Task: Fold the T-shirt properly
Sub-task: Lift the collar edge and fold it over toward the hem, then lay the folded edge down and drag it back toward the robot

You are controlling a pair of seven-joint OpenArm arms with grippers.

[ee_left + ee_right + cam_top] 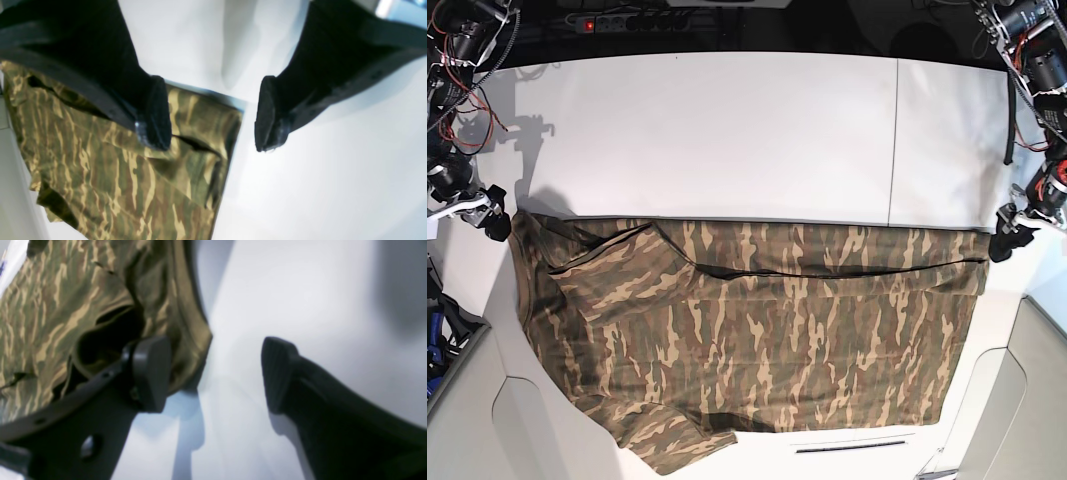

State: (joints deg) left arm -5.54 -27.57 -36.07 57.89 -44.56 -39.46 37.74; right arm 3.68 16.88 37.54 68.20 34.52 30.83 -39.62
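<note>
you have the t-shirt [757,340] spread across the near half of the white table [727,130], with its far long edge doubled over toward you, so a flat band of cloth lies on top along that side. by my reading that is one lengthwise fold laid down; the lower sleeve still sticks out at the near edge, and the remaining folds are not yet done. your left gripper [213,113] hangs with its jaws apart over the shirt's corner, holding nothing. your right gripper [215,373] is likewise spread wide and empty beside the collar end. the cloth is thin, soft cotton in olive, brown and tan streaks, with dark seams and shallow wrinkles; the table is smooth and matte.
</note>
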